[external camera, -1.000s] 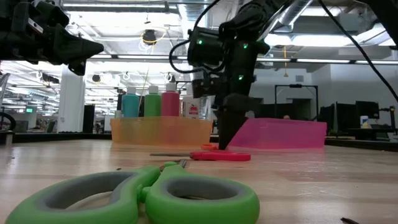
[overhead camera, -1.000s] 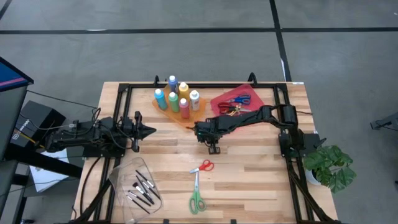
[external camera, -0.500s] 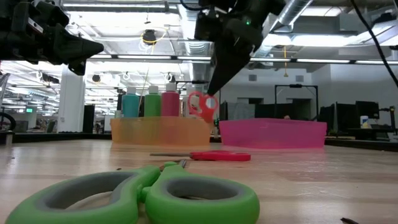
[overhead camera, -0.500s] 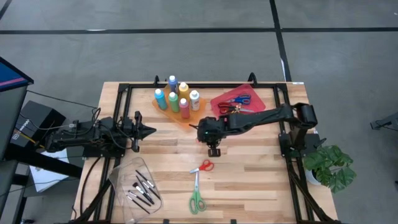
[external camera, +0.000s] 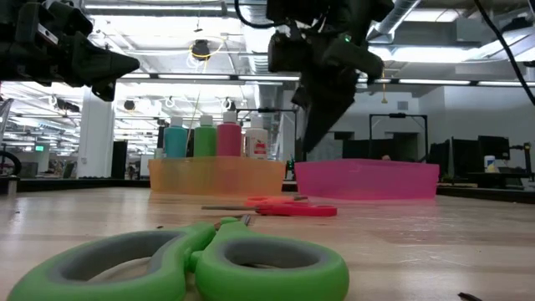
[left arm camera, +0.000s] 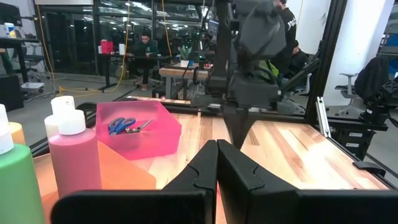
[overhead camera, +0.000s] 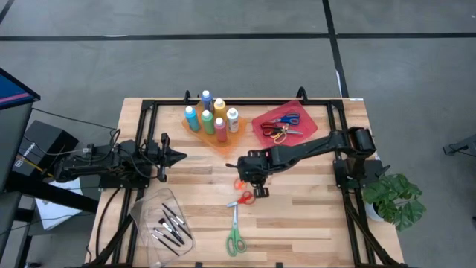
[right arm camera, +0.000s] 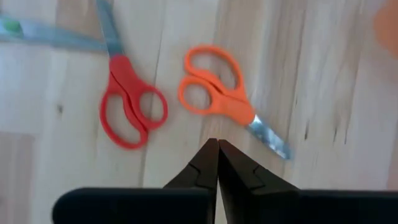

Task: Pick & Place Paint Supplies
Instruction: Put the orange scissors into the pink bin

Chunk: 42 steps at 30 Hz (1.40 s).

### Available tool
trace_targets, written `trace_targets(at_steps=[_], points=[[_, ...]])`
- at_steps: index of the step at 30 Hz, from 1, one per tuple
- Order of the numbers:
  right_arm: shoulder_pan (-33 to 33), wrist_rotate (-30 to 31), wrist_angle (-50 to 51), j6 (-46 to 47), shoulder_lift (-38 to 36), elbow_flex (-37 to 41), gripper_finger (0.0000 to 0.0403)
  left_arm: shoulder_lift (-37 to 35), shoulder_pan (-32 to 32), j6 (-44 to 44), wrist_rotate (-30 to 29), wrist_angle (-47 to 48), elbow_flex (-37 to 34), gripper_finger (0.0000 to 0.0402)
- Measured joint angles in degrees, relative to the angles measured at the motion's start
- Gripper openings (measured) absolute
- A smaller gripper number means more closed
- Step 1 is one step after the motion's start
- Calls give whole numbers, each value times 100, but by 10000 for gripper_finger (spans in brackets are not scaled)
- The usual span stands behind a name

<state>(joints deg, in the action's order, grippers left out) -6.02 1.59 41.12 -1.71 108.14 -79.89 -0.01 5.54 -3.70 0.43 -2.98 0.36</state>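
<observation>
Orange scissors (right arm camera: pixel 217 93) and red scissors (right arm camera: pixel 127 102) lie flat side by side on the wooden table; in the high view the orange scissors (overhead camera: pixel 239 182) are just far of the red scissors (overhead camera: pixel 243 199). Above them my right gripper (right arm camera: pixel 217 142) hovers shut and empty, slanting down, well clear of the table (external camera: pixel 308 150). Green scissors (overhead camera: pixel 235 237) lie near the front edge. Paint bottles (overhead camera: pixel 210 119) stand in an orange tray at the back. Brushes (overhead camera: pixel 169 225) lie in a clear tray. My left gripper (overhead camera: pixel 182 156) waits shut at the left.
A pink tray (overhead camera: pixel 282 125) holding more scissors sits at the back right, beside the orange tray (overhead camera: pixel 223 141). The clear tray (overhead camera: pixel 152 208) is at the front left. A black frame rail (overhead camera: pixel 223 103) runs around the table. Bare wood lies right of the scissors.
My right gripper rose from the table with the orange scissors hanging from its fingertips, then moved toward the near edge. The scissors have come away from the gripper and now lie flat on the table beside the red pair. The gripper's fingers look shut throughout.
</observation>
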Motion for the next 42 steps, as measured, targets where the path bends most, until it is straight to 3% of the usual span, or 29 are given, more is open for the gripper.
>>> trace_targets(at_steps=[7, 13, 19, 25, 32, 35, 40, 42], points=[[-19, 35, -411, -473, 244, 36, 72, 0, 0, 0, 0, -3, 0, 1], [166, 10, -1615, -1127, 824, -85, 146, 0, 1, 0, 0, 21, 0, 1], [323, -26, -1441, -1844, 1308, -489, 171, 26, 0, 0, 0, -77, 0, 1], [368, -430, -873, -2121, 1593, -788, 165, 0, 0, 0, 0, -147, -1, 1], [358, -447, -783, -2203, 1591, -798, 151, 0, 2, 1, 0, -141, -1, 1], [358, -347, -627, -2195, 1599, -803, 118, 0, 0, 1, 0, -140, -1, 1], [347, -361, -426, -2151, 1735, -831, 18, 0, 0, 0, 0, -140, 0, 1], [347, -366, -404, -2074, 1807, -834, 11, 0, 1, 1, 0, -140, -1, 1]])
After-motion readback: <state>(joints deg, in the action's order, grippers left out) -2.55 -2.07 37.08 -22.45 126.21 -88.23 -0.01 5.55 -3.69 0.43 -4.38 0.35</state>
